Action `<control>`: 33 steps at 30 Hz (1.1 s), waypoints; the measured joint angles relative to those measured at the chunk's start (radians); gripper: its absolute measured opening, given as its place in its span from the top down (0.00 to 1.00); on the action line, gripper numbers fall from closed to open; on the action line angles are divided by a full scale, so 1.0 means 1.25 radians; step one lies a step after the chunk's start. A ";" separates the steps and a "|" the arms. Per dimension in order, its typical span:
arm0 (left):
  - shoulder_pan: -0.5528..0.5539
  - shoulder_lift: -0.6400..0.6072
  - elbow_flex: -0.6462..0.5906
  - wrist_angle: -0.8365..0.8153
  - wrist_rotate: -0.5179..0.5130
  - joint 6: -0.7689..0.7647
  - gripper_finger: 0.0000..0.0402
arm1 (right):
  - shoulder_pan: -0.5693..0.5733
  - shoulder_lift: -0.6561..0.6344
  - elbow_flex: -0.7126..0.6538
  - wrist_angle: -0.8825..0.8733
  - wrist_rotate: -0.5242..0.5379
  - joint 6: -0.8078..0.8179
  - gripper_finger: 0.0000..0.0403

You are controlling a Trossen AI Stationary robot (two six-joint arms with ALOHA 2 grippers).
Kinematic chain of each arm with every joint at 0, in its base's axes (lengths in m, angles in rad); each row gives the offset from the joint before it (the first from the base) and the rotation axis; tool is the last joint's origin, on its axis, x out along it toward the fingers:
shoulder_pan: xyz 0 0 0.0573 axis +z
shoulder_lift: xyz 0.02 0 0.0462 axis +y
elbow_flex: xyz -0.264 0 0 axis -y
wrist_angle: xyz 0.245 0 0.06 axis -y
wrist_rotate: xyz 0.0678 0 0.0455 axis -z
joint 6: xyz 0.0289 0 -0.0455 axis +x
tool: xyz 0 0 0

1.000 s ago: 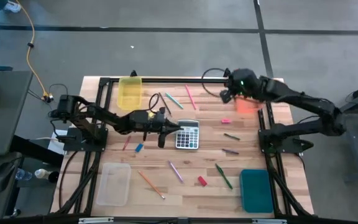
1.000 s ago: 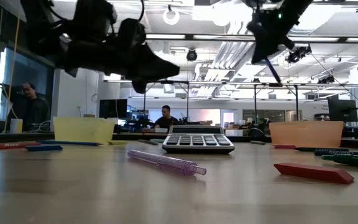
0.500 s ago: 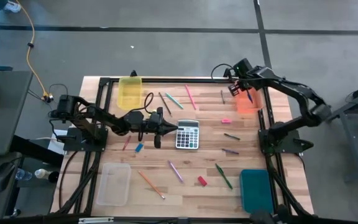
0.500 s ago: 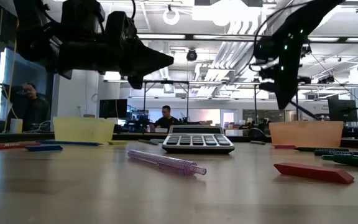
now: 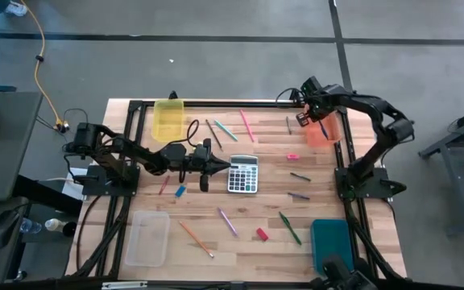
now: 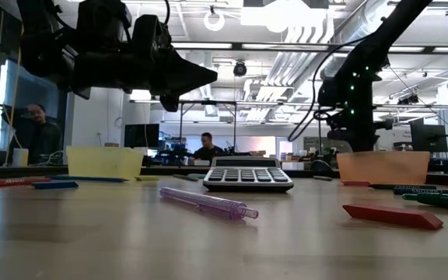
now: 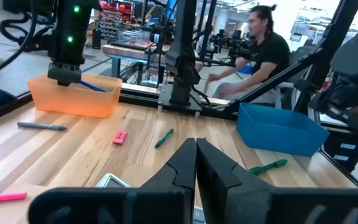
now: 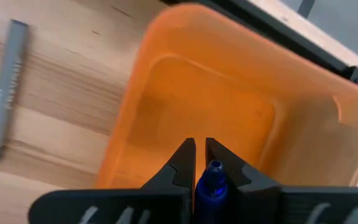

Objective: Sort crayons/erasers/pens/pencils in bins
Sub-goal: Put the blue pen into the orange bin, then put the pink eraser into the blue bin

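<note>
The right tool [image 8: 197, 163], pinching a blue pen [image 8: 211, 182], has been brought down over the orange bin [image 8: 229, 112] directly below it, so a drop seems imminent, while the left tool [image 5: 222, 165], now pressed together empty, waits beside the calculator [image 5: 243, 174].

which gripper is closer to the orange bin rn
Right. The right gripper, shut on a blue pen, hangs over the orange bin; the left gripper hovers shut beside the calculator, mid-table.
</note>
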 joint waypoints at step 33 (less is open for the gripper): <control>0.000 0.001 0.001 0.000 0.000 0.027 1.00 | 0.007 -0.032 0.073 -0.143 0.001 0.007 0.80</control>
